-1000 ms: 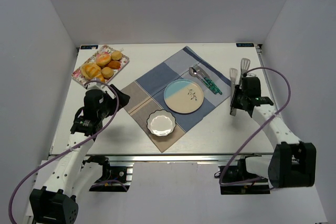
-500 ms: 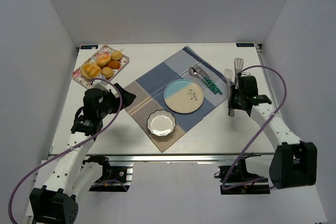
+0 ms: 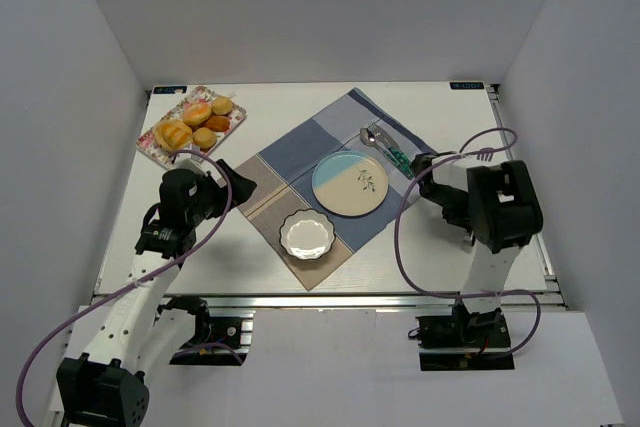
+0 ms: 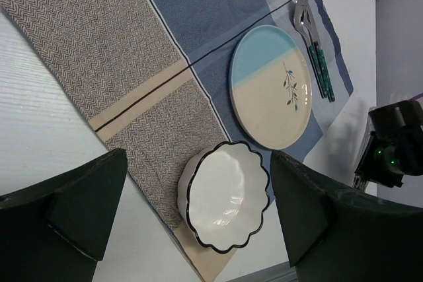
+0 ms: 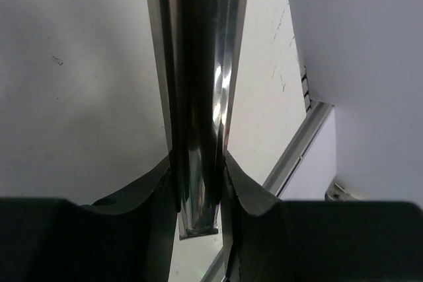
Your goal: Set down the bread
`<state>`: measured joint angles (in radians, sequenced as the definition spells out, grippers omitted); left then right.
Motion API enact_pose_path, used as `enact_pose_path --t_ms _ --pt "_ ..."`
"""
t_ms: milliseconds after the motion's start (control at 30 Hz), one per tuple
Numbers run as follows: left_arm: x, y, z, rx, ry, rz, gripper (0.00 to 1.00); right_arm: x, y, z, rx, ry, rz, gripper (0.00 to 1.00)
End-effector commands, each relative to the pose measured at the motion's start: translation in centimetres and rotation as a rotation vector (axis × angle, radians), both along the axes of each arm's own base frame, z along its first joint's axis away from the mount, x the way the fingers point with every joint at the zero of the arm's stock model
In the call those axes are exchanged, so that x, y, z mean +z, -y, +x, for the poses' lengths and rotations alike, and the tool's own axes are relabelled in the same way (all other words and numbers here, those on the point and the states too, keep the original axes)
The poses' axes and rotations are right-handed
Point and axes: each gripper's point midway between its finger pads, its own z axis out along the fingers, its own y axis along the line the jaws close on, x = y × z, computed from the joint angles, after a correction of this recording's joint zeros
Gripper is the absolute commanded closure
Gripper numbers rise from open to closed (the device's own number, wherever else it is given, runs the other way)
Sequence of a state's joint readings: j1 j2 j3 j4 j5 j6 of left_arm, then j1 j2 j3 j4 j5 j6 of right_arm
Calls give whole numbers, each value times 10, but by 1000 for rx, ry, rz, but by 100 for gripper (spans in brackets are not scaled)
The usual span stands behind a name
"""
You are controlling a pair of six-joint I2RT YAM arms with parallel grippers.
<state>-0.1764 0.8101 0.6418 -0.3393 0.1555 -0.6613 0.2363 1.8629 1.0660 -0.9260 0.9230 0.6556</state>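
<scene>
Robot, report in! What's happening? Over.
Left hand open, empty. Right hand shut on tongs. Bread on tray, untouched. Nothing blocks it.

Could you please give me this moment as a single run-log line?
left gripper: open, empty | right gripper: shut on metal tongs | bread: on floral tray, untouched

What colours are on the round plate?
The plate is light blue and cream with a small dark sprig; clearest in the left wrist view.
</scene>
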Motion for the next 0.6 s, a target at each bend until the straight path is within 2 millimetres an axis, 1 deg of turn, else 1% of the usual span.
enact_pose_path --t_ms 0,33,67,100,133,167,200,233,267,300,467,567 --pt "3 -5 1 19 8 24 2 10 -1 -1 -2 -10 -101 95" --pt "3 -6 2 26 6 26 2 4 -6 0 3 -9 -62 94" --pt "2 -7 1 29 2 29 2 3 -11 3 41 -19 -24 91" --pt "2 -7 1 33 0 29 2 -4 -20 17 59 49 40 87" --pt "2 -7 1 32 1 31 2 -17 -32 12 79 34 139 83" --pt "2 -8 1 36 1 32 2 -13 -38 19 133 65 196 78" --pt "2 -8 1 37 3 33 2 -15 -49 33 162 135 261 73" --pt "2 -9 1 41 1 33 2 -22 -60 28 184 129 344 68" --pt "2 -9 1 42 0 35 2 -15 -67 38 226 179 383 59" --pt "2 -10 1 45 0 35 2 -15 -75 38 243 180 439 56" --pt "0 -11 1 54 -5 38 2 -7 -80 39 259 196 483 47" --pt "-2 -12 1 61 -11 39 2 -5 -82 38 265 211 506 45"
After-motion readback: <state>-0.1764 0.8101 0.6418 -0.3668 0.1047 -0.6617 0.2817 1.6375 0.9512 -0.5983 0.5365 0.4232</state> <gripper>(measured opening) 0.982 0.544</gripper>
